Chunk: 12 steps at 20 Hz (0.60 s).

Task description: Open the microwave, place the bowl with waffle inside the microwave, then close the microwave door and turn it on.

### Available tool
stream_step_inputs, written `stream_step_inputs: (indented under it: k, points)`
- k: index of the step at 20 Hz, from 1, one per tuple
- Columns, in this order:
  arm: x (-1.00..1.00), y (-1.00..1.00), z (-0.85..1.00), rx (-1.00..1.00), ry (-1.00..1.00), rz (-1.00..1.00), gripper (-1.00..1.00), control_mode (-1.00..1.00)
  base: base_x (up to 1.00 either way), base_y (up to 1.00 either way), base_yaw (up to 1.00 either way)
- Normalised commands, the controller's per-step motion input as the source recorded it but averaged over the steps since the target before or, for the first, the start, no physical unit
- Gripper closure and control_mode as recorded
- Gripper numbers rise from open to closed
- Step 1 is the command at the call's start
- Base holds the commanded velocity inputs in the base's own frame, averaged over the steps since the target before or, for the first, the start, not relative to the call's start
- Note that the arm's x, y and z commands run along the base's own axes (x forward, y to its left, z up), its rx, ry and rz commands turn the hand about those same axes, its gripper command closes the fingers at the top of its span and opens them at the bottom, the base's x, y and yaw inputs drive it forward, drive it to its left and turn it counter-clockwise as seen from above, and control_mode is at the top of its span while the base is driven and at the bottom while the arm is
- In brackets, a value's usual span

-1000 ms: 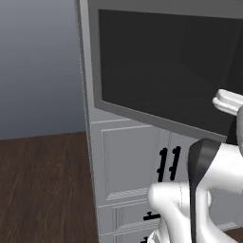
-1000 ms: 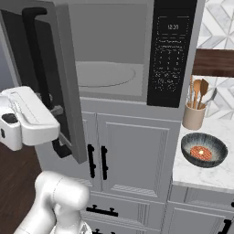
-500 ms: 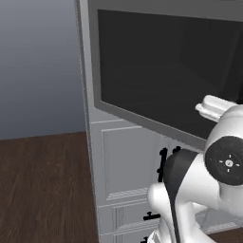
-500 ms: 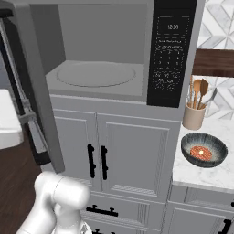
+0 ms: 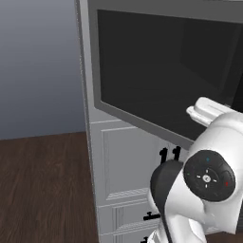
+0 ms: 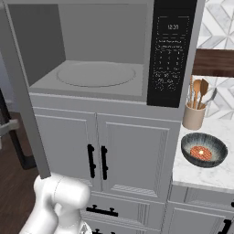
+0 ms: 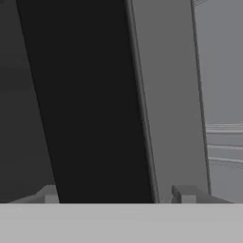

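The microwave [image 6: 172,50] stands open, its grey cavity and round turntable [image 6: 96,74] in plain sight. The microwave door [image 5: 156,71] is swung far out to the left, its dark glass facing the left base view; from the right it appears edge-on [image 6: 28,114]. On the white counter to the right sits the bowl [image 6: 204,150], dark, with the waffle in it. In the hand view my gripper [image 7: 116,197] is open, one fingertip [image 7: 47,193] at each side of the door's black bar and grey frame, close up.
Grey cabinet doors with short black handles [image 6: 97,161] fill the space under the microwave. A beige utensil holder [image 6: 194,115] with wooden spoons stands behind the bowl. Dark wood floor [image 5: 42,190] lies to the left of the cabinet column.
The microwave door has swung from half open to fully open on the left. My hand has gone left with it, out of the right base view, and the jaws have widened.
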Motion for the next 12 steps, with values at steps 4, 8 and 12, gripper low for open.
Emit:
stream_step_inputs:
  k: [4, 8, 12]
  points:
    - [-0.22, 0.00, -0.06, 0.00, -0.11, -0.11, -1.00, -1.00, 0.00, 0.00, 0.00]
    - [-0.20, 0.36, 0.00, -0.05, -0.06, -0.05, -1.00, -1.00, 0.00, 0.00, 0.00]
    - [-0.23, 0.56, 0.04, -0.10, -0.06, 0.00, -1.00, -1.00, 0.00, 0.00, 0.00]
